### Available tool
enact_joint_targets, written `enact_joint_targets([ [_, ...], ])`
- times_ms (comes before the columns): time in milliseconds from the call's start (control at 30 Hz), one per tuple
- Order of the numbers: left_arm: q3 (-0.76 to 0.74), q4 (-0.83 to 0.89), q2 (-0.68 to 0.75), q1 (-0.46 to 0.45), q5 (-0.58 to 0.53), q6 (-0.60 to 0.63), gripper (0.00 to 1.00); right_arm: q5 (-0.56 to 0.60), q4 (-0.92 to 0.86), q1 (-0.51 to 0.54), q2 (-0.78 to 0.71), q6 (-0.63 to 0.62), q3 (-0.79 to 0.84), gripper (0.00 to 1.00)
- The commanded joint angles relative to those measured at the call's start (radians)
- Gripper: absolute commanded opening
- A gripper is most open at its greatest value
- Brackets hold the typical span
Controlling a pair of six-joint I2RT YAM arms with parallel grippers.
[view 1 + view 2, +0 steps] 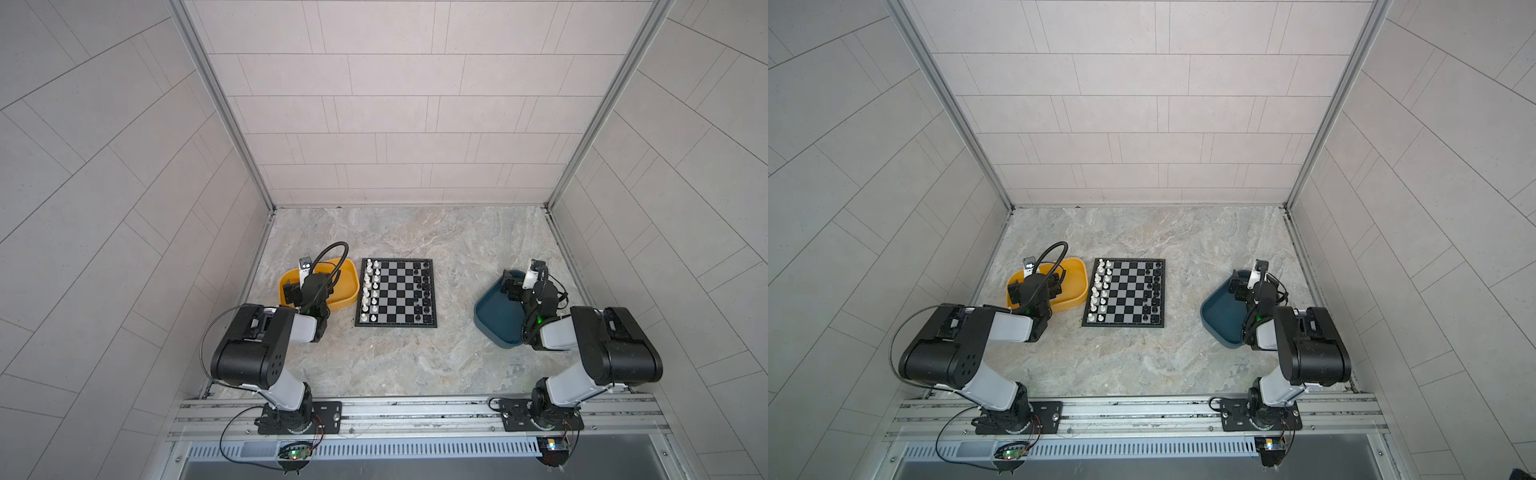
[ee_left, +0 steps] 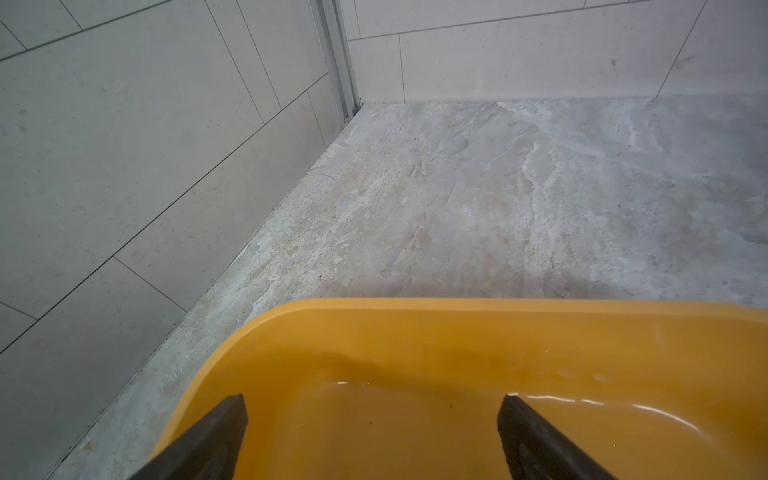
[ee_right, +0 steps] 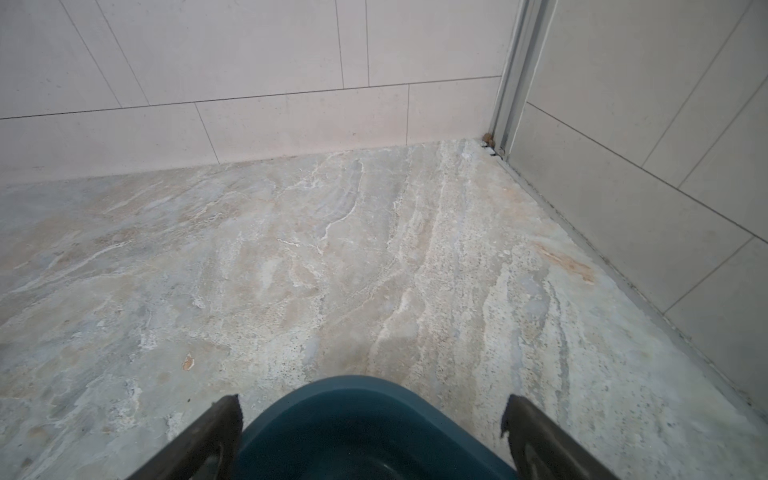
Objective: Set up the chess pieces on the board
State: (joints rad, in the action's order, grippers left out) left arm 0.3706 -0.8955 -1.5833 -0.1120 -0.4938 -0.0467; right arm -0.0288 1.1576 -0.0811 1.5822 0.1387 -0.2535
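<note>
The board [image 1: 395, 293] [image 1: 1125, 293] lies flat at the middle of the table in both top views. White chess pieces [image 1: 370, 291] fill its two left columns and black chess pieces [image 1: 422, 291] stand along its right columns. My left gripper [image 2: 372, 405] [image 1: 297, 286] hangs open over the yellow tray [image 2: 457, 307], with nothing between its fingers. Over a corner of the dark teal tray [image 3: 361, 386], my right gripper [image 3: 372, 405] [image 1: 513, 286] is open and empty too. Both grippers are off to the sides of the board.
The yellow tray [image 1: 349, 299] sits just left of the board, and the teal tray [image 1: 494, 316] lies further off on the right. No piece shows in the parts of the trays that I see. Tiled walls close in the table on three sides.
</note>
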Motion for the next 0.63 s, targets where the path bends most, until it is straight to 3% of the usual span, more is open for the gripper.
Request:
enact_joint_targets([
  [0, -0.002, -0.09, -0.009, 0.009, 0.006, 0.008, 1.0, -0.001, 0.023, 0.013, -0.004, -0.033, -0.002, 0.99],
  [467, 0.013, -0.058, -0.009, 0.026, 0.033, -0.004, 1.0, -0.024, -0.047, 0.022, 0.009, -0.055, -0.052, 0.99],
  [500, 0.011, -0.06, -0.009, 0.026, 0.032, -0.003, 1.0, -0.002, -0.151, 0.044, 0.005, -0.076, -0.095, 0.99],
  [533, 0.011, -0.06, -0.009, 0.026, 0.033, -0.002, 1.0, 0.112, -0.263, 0.1, -0.014, -0.115, -0.138, 0.99],
  [600, 0.01, -0.062, -0.008, 0.026, 0.031, -0.002, 1.0, 0.173, -0.301, 0.124, -0.027, -0.11, -0.148, 0.99],
])
